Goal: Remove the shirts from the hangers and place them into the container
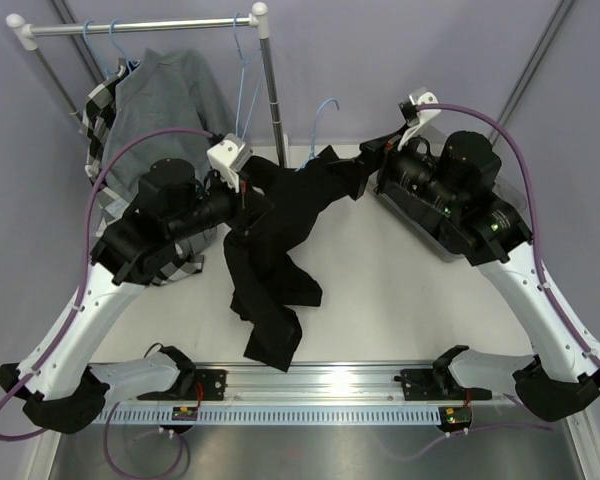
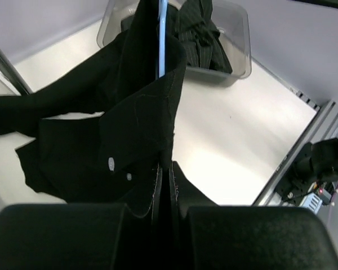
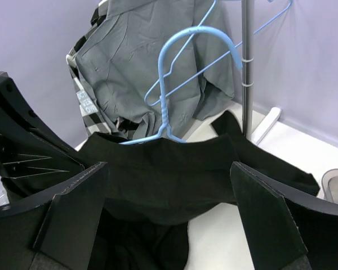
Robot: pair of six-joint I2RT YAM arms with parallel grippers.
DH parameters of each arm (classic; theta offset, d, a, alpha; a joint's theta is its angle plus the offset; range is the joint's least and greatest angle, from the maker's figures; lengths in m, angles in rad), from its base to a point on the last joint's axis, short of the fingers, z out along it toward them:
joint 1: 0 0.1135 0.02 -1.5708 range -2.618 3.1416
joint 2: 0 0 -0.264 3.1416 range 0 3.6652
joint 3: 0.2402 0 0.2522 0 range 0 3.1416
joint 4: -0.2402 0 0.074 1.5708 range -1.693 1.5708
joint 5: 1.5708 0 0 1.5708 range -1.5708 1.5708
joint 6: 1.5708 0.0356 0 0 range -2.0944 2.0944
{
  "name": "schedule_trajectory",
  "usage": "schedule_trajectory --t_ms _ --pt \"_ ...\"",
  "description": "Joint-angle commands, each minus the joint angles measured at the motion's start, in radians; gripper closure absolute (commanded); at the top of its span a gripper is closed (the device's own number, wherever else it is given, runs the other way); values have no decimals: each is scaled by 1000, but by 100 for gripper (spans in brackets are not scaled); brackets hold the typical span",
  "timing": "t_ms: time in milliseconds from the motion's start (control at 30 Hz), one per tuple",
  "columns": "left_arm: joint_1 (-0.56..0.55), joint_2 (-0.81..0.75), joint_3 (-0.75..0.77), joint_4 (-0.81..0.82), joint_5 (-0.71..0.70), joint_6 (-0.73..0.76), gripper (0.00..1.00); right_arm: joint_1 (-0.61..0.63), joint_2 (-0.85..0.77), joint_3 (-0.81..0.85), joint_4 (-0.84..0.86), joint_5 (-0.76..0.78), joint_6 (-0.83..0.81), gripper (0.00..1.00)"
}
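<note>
A black shirt (image 1: 270,250) hangs in the middle over the table, still on a light-blue hanger (image 3: 174,84) whose hook (image 1: 325,105) sticks up behind it. My left gripper (image 1: 242,190) is shut on the shirt's fabric (image 2: 129,140), pinched between its fingers, beside the hanger's wire (image 2: 162,39). My right gripper (image 3: 169,191) is open, its jaws wide on either side of the shirt's shoulder (image 3: 174,169) without closing on it. The container (image 2: 239,39) stands at the far right under my right arm (image 1: 460,190), with another black shirt (image 2: 200,34) in it.
A clothes rack (image 1: 140,25) stands at the back left, its post (image 1: 273,90) near the shirt. On it hang a grey shirt (image 1: 160,100), a checked shirt (image 1: 100,110) and a bare blue hanger (image 1: 242,70). A metal rail (image 1: 310,380) runs along the near edge.
</note>
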Motion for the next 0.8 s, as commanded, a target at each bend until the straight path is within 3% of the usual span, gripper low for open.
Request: schedule_trajectory --t_ms 0,567,767 --pt "-7 9 68 118 -17 19 100 19 20 56 -26 32 -22 3" --pt "-26 8 -54 183 39 21 100 54 196 128 19 38 -14 18" --pt "-26 -11 -100 206 43 19 100 55 225 134 35 50 -13 36"
